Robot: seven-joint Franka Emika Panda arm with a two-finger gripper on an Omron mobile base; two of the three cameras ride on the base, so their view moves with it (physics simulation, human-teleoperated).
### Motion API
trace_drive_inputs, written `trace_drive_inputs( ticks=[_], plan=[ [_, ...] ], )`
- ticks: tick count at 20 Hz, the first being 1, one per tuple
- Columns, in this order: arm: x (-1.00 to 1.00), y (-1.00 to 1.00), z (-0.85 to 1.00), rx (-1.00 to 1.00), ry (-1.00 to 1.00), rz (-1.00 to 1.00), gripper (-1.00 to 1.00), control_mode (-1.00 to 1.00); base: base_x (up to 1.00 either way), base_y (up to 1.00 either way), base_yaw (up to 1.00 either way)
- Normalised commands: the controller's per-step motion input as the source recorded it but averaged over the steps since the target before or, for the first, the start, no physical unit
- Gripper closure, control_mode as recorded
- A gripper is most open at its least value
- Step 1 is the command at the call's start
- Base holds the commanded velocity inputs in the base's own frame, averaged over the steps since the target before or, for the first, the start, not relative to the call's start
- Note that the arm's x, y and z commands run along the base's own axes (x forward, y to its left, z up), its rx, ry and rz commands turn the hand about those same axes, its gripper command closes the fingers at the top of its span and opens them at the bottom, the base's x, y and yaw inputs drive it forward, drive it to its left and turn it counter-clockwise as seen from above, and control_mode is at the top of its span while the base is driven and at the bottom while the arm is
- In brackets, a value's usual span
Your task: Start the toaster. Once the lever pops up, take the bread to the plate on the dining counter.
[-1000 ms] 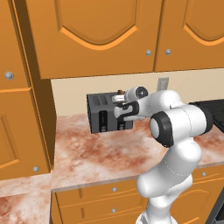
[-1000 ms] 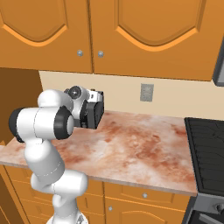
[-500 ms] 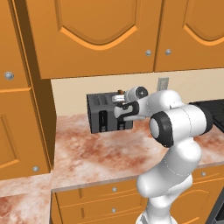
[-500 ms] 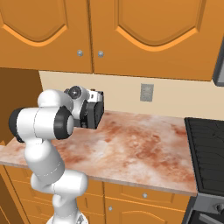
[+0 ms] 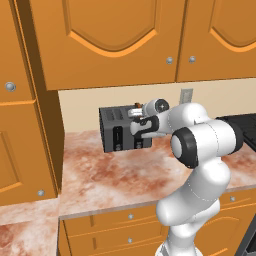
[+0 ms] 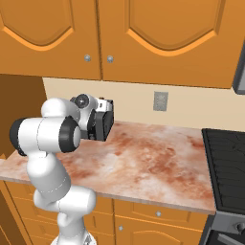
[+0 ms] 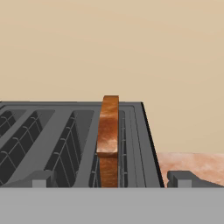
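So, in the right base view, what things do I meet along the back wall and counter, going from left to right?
toaster → wall outlet → stove

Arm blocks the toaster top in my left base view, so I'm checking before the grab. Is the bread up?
Observer: Yes. In the hand view the bread stands upright in the toaster, poking above its top.
Operator: Which slot?
Observer: The end slot, at the right of the hand view. The other slots look empty.
Operator: Hand on it yet?
Observer: No. The hand is open, with one fingertip wide to each side of the slice and neither touching it.
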Motion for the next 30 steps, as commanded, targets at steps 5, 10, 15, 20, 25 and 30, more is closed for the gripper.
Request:
trace_drive_inputs(
  ticks=[5,10,15,20,25,30],
  plan=[
    [0.00,0.00,0.00,0.00,0.00,0.00,-1.00,-1.00,0.00,0.00,0.00],
    [0.00,0.00,0.00,0.00,0.00,0.00,-1.00,-1.00,0.00,0.00,0.00],
    [0.05,0.00,0.00,0.00,0.00,0.00,-1.00,-1.00,0.00,0.00,0.00],
    [0.16,0.00,0.00,0.00,0.00,0.00,-1.00,-1.00,0.00,0.00,0.00],
    [0.20,0.00,0.00,0.00,0.00,0.00,-1.00,-1.00,0.00,0.00,0.00],
    [0.17,0.00,0.00,0.00,0.00,0.00,-1.00,-1.00,0.00,0.00,0.00]
  ],
)
